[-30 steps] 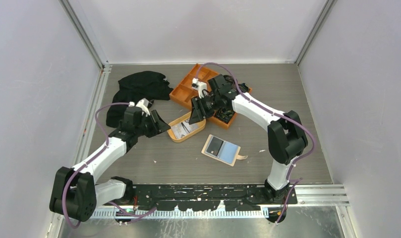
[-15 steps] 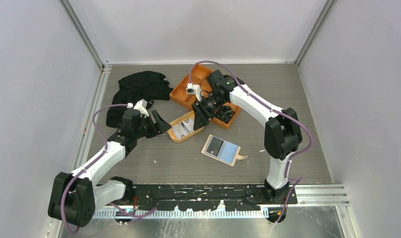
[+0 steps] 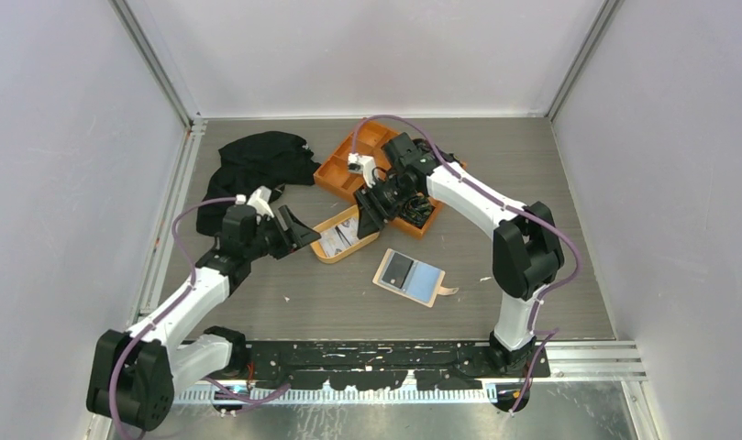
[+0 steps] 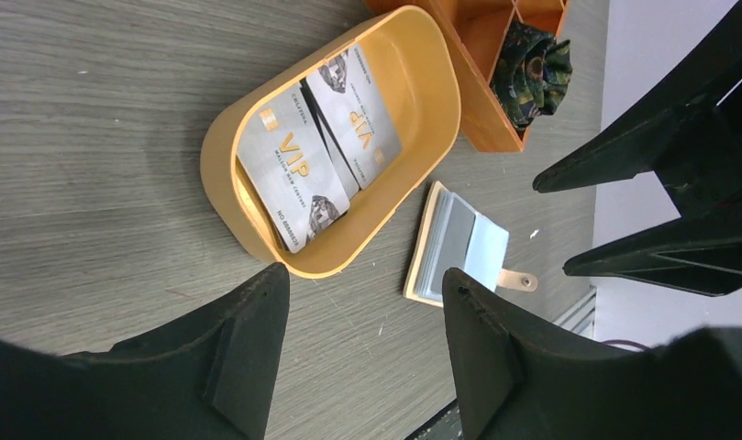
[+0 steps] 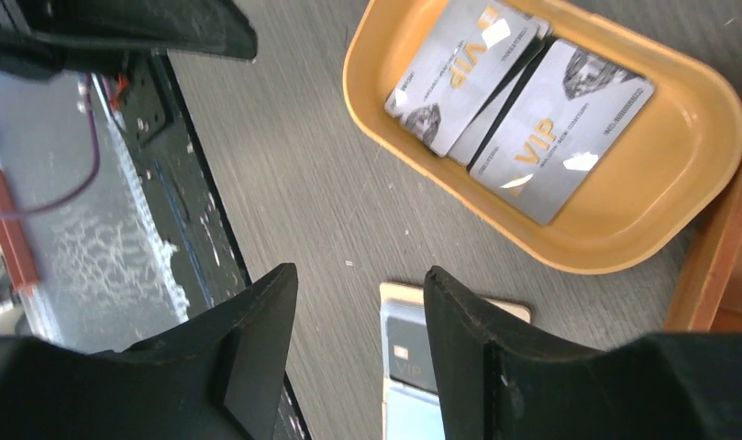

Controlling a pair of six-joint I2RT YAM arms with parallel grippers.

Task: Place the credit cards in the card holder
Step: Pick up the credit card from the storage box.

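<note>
From above, the orange oval dish point(image 3: 323, 253) held pale credit cards point(image 3: 341, 236). The divided tray point(image 3: 335, 174) at its 1 o'clock carried dark oddments. The card holder point(image 3: 409, 276) lay open on the tabletop point(image 3: 284, 293) at the dish's 4 o'clock, with a black card point(image 3: 399, 268) and a light blue card point(image 3: 426, 279) on its leaves. Its long axis ran 10 to 4 o'clock, with the snap tab point(image 3: 448, 291) toward 4. The left gripper point(image 3: 303, 231) stood at the dish's 9 o'clock end and the right gripper point(image 3: 365, 218) over its 1 o'clock end, both spread wide and empty. Since half a second before, dish and holder had not moved, and the arms had shifted only slightly.

In the left wrist view, two silver VIP cards lay side by side over a dark one. Their long axes ran 11 to 5 o'clock, slanting across the dish, and the holder sat at its 4 o'clock.

In the right wrist view, the same cards ran 7 to 1 o'clock. The holder showed at 6 o'clock, between the parted fingers.
</note>
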